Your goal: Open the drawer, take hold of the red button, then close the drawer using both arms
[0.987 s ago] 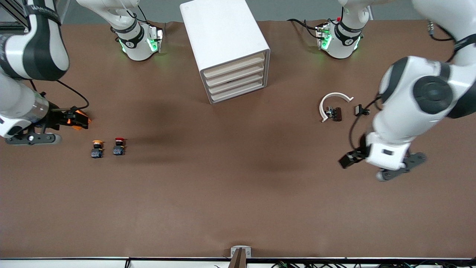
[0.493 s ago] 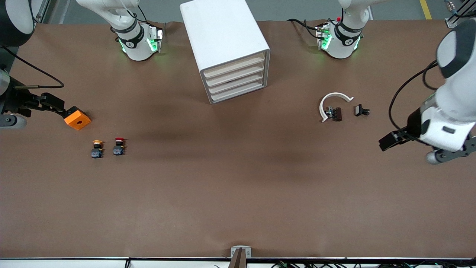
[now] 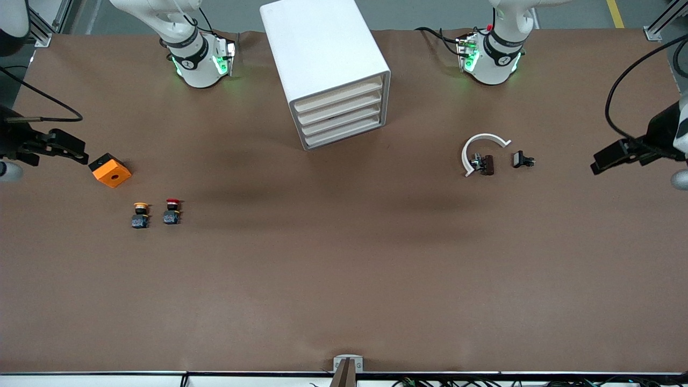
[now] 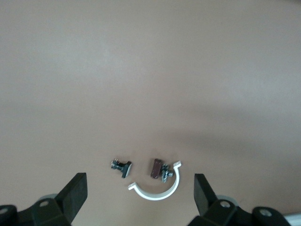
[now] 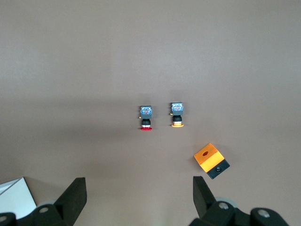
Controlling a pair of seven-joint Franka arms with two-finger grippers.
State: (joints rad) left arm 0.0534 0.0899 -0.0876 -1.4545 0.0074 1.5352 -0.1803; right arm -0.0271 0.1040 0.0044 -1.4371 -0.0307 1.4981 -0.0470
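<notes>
The white cabinet (image 3: 322,54) stands midway between the arms' bases, its four cream-fronted drawers (image 3: 339,115) all shut. The red-capped button (image 3: 172,210) stands on the table toward the right arm's end, beside a yellow-capped button (image 3: 141,215). In the right wrist view the red button (image 5: 146,117) lies apart from the open, empty right gripper (image 5: 139,197). My right gripper (image 3: 78,151) is high above the table. My left gripper (image 3: 602,163) is open and empty at its own end of the table; it also shows in the left wrist view (image 4: 140,195).
A white curved clamp (image 3: 480,149) with a brown part (image 3: 487,164) and a small black part (image 3: 521,159) lie toward the left arm's end. They also show in the left wrist view: clamp (image 4: 157,190), black part (image 4: 122,167). The yellow button (image 5: 177,115) and cube (image 5: 211,160) show in the right wrist view.
Both arms have drawn back outward toward their own ends of the table. The right gripper has risen higher and no longer hides the orange cube, which stays in place. The cabinet and buttons have not moved.
</notes>
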